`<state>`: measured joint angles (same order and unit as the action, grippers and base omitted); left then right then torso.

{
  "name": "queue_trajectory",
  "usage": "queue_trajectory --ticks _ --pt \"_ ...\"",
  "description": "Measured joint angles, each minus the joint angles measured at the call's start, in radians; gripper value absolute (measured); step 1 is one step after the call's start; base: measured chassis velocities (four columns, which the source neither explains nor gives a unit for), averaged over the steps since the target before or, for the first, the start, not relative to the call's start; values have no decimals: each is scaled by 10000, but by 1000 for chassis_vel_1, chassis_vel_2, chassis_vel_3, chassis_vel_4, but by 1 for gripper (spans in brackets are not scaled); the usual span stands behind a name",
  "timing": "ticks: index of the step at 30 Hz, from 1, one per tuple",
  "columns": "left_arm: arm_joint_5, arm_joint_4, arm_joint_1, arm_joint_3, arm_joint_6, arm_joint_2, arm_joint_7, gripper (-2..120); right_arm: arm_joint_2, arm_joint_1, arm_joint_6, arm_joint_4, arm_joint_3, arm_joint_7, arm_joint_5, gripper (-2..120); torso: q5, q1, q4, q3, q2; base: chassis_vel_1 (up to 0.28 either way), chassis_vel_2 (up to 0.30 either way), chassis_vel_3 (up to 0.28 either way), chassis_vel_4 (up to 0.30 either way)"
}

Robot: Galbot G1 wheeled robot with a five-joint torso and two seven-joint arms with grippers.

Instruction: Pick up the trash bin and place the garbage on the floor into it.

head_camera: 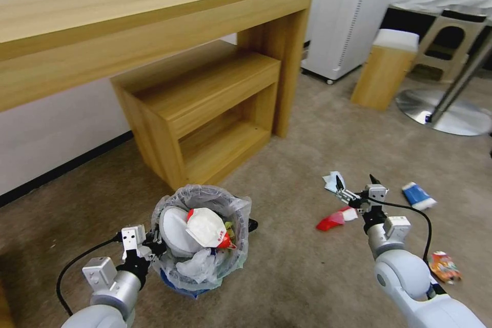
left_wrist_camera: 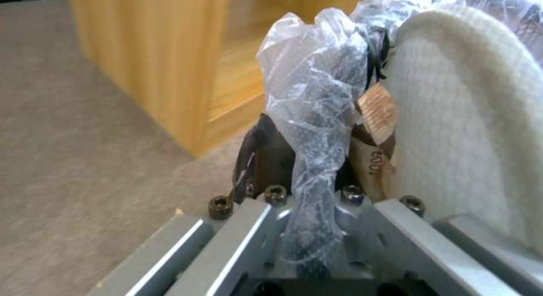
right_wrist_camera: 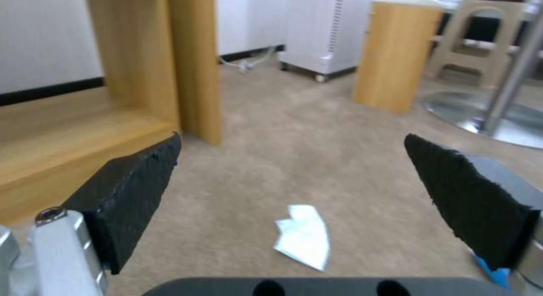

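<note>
The trash bin (head_camera: 202,261), black mesh lined with a crinkly clear bag, sits low at the left front and holds a white slipper (head_camera: 174,225) and crumpled white-and-red litter (head_camera: 207,228). My left gripper (head_camera: 154,243) is shut on its near rim; the left wrist view shows the bag-wrapped rim (left_wrist_camera: 317,130) pinched between the fingers, beside the slipper (left_wrist_camera: 464,118). My right gripper (head_camera: 355,181) hangs open over the carpet, just above a light-blue mask (head_camera: 332,180) (right_wrist_camera: 305,236). Garbage on the floor around it: a red wrapper (head_camera: 333,219), a blue-white plastic packet (head_camera: 417,196) and a crumpled orange snack wrapper.
A long wooden desk (head_camera: 154,10) with a lower shelf unit (head_camera: 205,107) stands right behind the bin. To the right are a wood-grain stool (head_camera: 387,69), a white cabinet (head_camera: 348,10) and a chrome table base (head_camera: 446,113). Open carpet lies between bin and litter.
</note>
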<state>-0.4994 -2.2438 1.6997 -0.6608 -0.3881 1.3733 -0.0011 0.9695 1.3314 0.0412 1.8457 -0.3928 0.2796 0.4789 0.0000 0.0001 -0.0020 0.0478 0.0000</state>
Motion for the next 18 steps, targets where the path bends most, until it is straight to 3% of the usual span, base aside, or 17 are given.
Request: queue_trajectory --ticks 10,18 --pt "-32 13 -28 32 105 -1 -138 1 87 12 194 -60 54 -115 -14 100 0 0 -3 0 -1 -79 -65 -70 -78" --pt "-59 20 -25 -6 176 -34 -214 1 221 -79 462 -149 199 -187 -154 100 0 0 1 0 0 0 0 0 0"
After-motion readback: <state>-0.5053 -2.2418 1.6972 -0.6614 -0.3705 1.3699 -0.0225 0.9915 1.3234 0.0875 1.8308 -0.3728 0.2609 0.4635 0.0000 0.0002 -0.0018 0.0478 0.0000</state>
